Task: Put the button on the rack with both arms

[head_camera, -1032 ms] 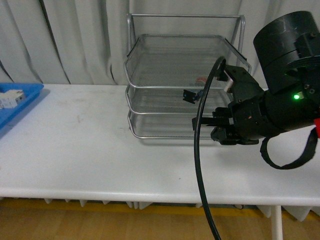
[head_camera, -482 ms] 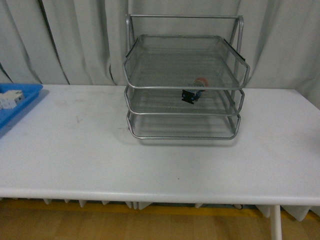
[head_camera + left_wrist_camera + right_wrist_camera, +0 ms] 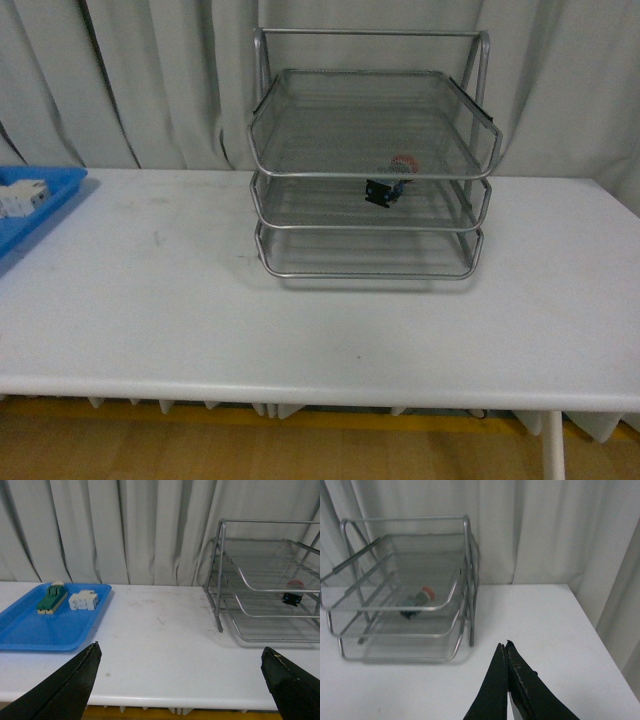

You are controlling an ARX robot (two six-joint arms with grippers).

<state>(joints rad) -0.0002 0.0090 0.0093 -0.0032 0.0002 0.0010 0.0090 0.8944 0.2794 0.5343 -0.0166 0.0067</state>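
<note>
The button (image 3: 389, 181) with its red cap and black body lies on the middle tier of the silver wire rack (image 3: 270, 150), which stands at the back of the white table. The same button (image 3: 292, 593) lies on the rack (image 3: 218, 575) in the left wrist view, and the button (image 3: 418, 600) and rack (image 3: 468, 580) appear again in the right wrist view. Neither arm appears in the front view. My left gripper (image 3: 181, 656) is open and empty, well back from the rack. My right gripper (image 3: 504, 645) is shut with nothing in it, off to the rack's side.
A flat blue tray (image 3: 30, 630) at the table's left holds a green-and-cream switch block (image 3: 52, 598) and a white circuit breaker (image 3: 83, 600). The blue tray (image 3: 50, 195) shows at the front view's left edge. A grey curtain hangs behind the table.
One second ago my right arm stood in front of the rack's right side in the front view. It has since pulled out of that view. The button stays on the middle tier.
</note>
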